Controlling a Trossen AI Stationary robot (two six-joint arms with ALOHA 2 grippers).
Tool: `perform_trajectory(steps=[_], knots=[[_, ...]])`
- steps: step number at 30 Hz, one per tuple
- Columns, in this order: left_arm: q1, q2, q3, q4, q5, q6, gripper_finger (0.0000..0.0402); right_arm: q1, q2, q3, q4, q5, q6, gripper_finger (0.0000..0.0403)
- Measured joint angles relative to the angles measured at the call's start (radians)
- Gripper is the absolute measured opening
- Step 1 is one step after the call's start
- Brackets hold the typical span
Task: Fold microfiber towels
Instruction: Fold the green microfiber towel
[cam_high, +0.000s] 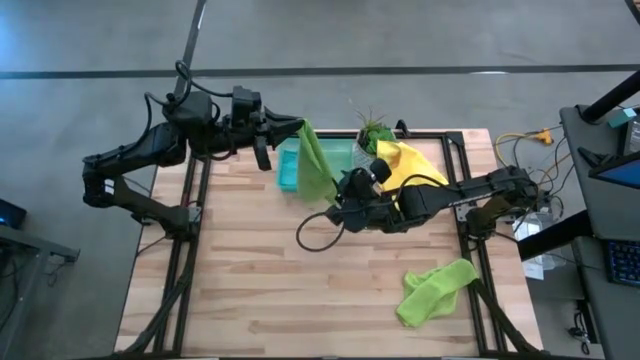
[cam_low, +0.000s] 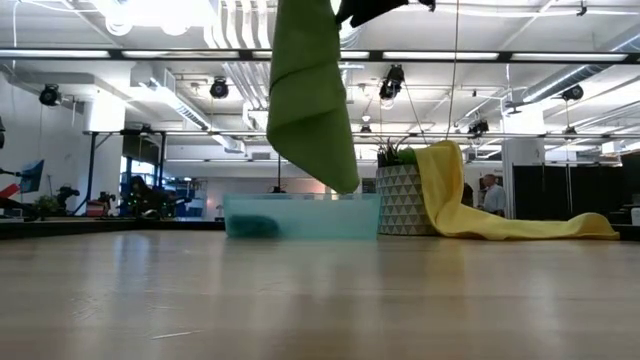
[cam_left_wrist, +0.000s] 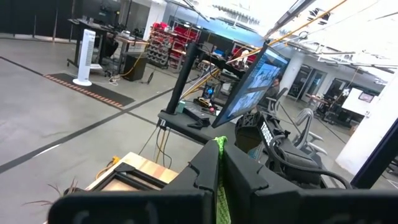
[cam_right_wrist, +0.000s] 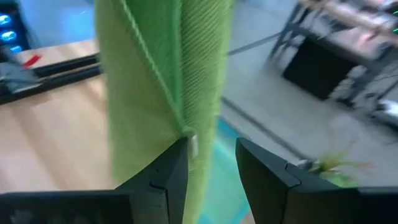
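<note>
Left hand (cam_high: 298, 127) pinching top corner of lime green towel (cam_high: 316, 165), towel hanging over tray (cam_high: 290, 170). Right hand (cam_right_wrist: 208, 168) spread around towel's middle. Yellow towel (cam_high: 408, 165) draped on planter (cam_low: 400, 200); second green towel (cam_high: 435, 290) crumpled on counter (cam_high: 250, 270).

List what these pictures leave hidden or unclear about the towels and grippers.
- Teal towel: low view, only a smear behind the tray wall.
- Right gripper on the hanging green towel: right wrist view, blurred; contact unclear.
- Yellow towel: high view, partly under the right arm.
- Left gripper: pinches the cloth; grip point outside the low view.
</note>
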Motion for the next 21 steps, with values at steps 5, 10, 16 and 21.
perform_trajectory(steps=[5,10,16,21], knots=[[0.000,0.000,0.000,-0.001,0.000,0.000,0.0000,0.020,-0.003,0.000,0.001,0.073,0.000,0.0126],[0.000,0.000,0.000,0.001,0.000,0.000,0.0000,0.016,0.004,0.000,0.026,0.007,0.000,0.0127],[0.000,0.000,0.000,0.021,-0.001,0.000,0.0000,0.010,0.012,-0.007,0.087,-0.057,0.000,0.0132],[0.000,0.000,0.000,0.023,-0.002,0.000,0.0000,-0.004,0.012,-0.030,0.116,-0.102,-0.002,0.0131]])
